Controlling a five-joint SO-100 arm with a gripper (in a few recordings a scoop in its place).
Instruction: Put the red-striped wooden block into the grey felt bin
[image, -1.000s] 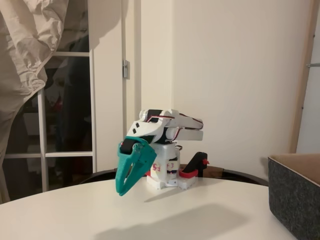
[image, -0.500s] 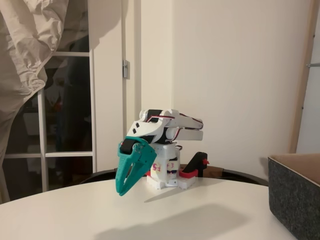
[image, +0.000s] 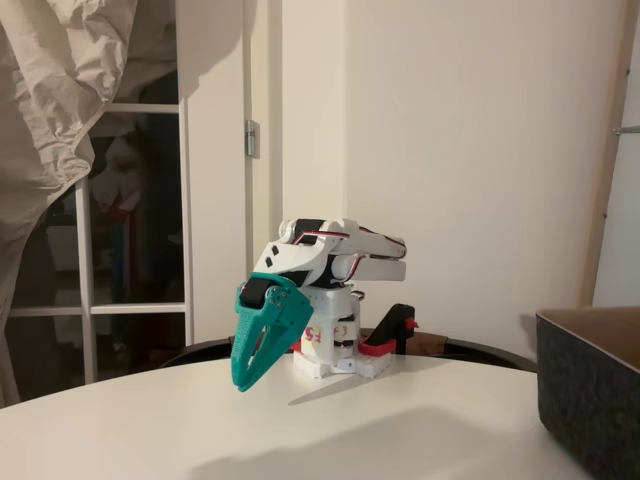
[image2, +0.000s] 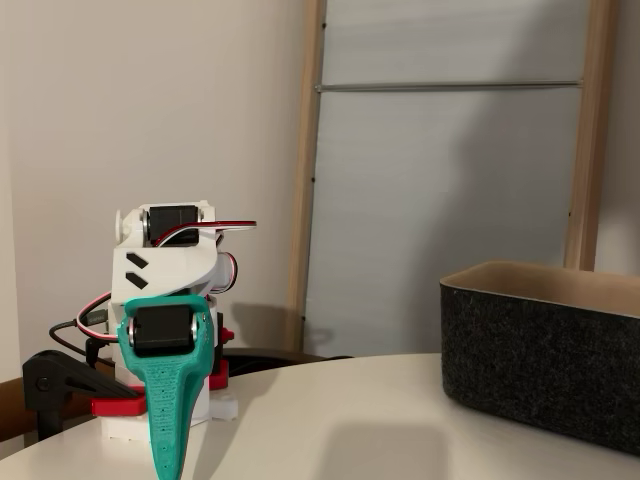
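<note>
The arm is folded back over its white base, and my teal gripper (image: 243, 380) (image2: 164, 468) hangs nose-down just above the white table (image: 330, 430), shut with nothing between its fingers. The grey felt bin (image: 590, 385) (image2: 545, 350) stands at the right in both fixed views, well away from the gripper; its tan inside shows along the rim. The red-striped wooden block is out of view.
A red and black clamp (image: 390, 338) (image2: 75, 385) holds the arm's base at the table's far edge. Behind it are a pale wall, a glazed door (image: 130, 230) and a crumpled curtain (image: 50, 110) at the upper left. A wooden-framed panel (image2: 450, 150) stands behind the bin.
</note>
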